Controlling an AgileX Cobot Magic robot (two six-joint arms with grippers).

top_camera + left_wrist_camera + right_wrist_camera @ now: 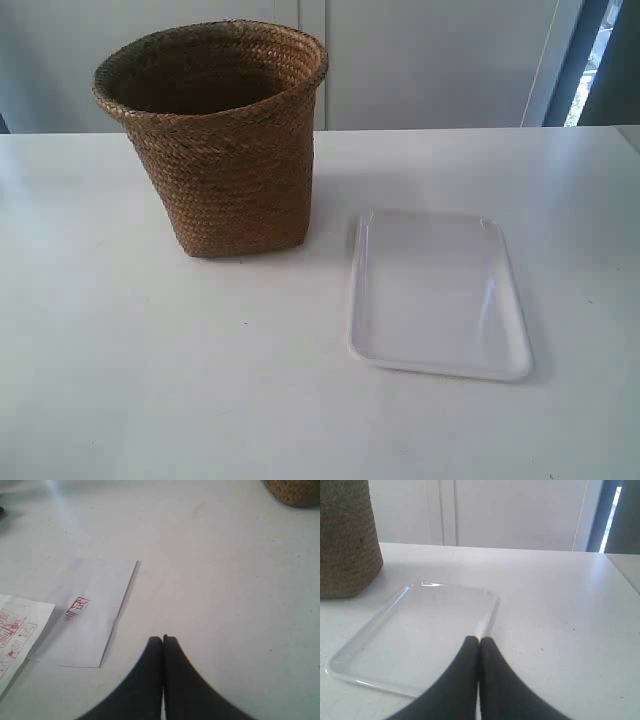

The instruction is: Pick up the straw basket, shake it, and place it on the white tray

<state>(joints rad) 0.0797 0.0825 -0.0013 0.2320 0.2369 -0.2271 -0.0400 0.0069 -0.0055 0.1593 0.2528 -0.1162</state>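
Note:
The straw basket point(222, 140) stands upright on the white table, brown and woven, with a dark inside. The white tray point(437, 293) lies flat and bare just beside it, toward the exterior view's right and nearer the camera. Neither arm shows in the exterior view. My left gripper point(163, 639) is shut with nothing in it, low over bare table; only the straw basket's base point(295, 491) shows far off at the frame's corner. My right gripper point(479, 640) is shut and empty, over the white tray's point(415, 630) edge, with the straw basket point(347, 540) beyond it.
A white envelope with a red stamp point(87, 612) and a printed sheet with red marks point(17, 630) lie on the table by my left gripper. A pale wall and cabinet doors point(430, 60) rise behind the table's far edge.

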